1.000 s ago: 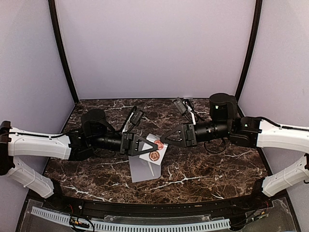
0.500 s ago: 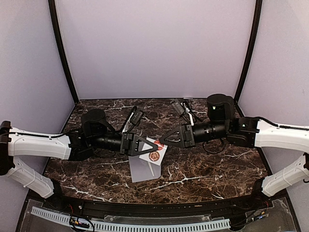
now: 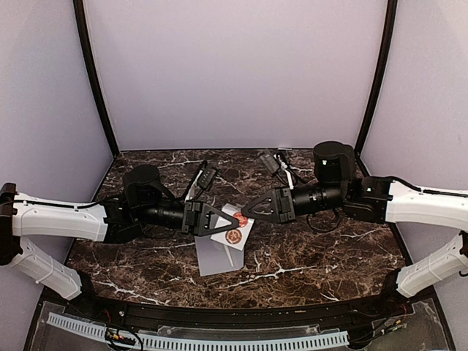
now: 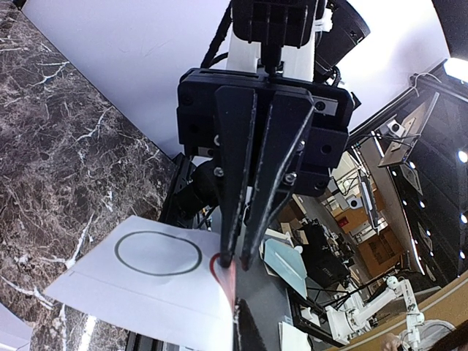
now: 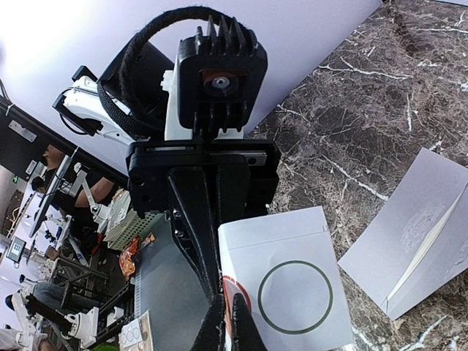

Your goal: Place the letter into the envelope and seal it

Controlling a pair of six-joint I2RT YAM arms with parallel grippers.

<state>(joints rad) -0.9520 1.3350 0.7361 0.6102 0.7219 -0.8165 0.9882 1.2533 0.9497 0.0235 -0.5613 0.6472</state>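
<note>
Tabletop point(image 3: 329, 256): 1 envelope point(image 3: 214, 257), maybe 2 seals point(image 3: 234, 235)

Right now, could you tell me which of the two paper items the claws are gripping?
The small white sticker strip, pinched by the left claw and right claw; the grey envelope lies flat on the table.

- My right gripper point(image 3: 243, 212) stood partly open a second ago. Now its two fingers are pressed together.
- In the right wrist view, the closed tips pinch at the edge of the red seal point(image 5: 229, 287) on the white sticker sheet point(image 3: 238, 232).
- My right arm has shifted a little to the left, towards the sticker sheet. Its round elbow motor and wrist cable have moved the same way.
- Almost all of that shift came in the first half second.
</note>
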